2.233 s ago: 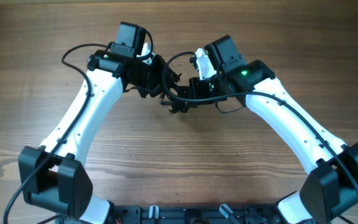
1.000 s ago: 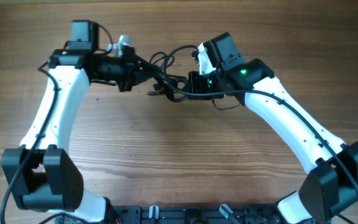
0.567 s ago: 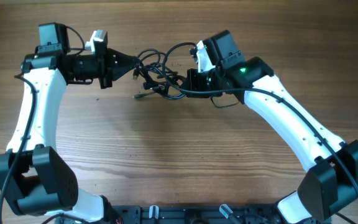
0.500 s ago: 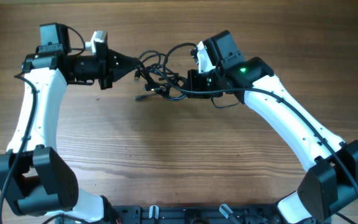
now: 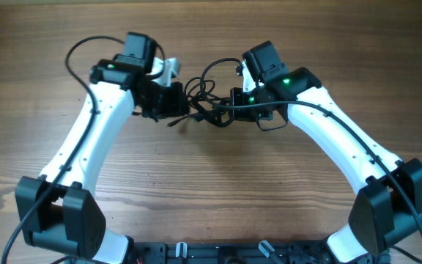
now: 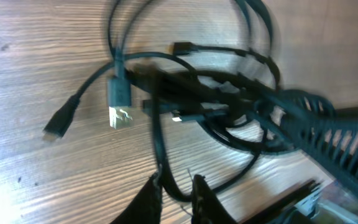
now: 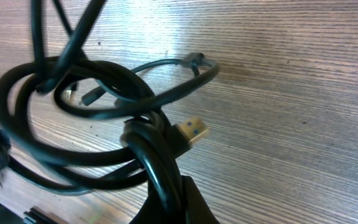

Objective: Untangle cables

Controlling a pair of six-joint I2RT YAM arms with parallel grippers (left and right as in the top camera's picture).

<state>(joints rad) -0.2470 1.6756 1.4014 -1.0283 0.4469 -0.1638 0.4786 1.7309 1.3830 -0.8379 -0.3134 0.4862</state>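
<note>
The cables are a tangled bundle of thin black loops between my two grippers at the table's middle back. My left gripper is at the bundle's left side, and its fingers are slightly open. A USB plug and a smaller plug hang loose over the wood. My right gripper is at the bundle's right side, and its fingers are shut on a bunch of coiled strands. A gold-tipped plug sticks out beside that bunch.
The wooden table spreads all round the bundle. The right gripper's ribbed black body shows at the right of the left wrist view, close to the loops. The arms' own thicker black wires arch over the back.
My left arm has swung from far left back toward the middle, so the stretched-out bundle has bunched up again. The right arm has barely moved.
</note>
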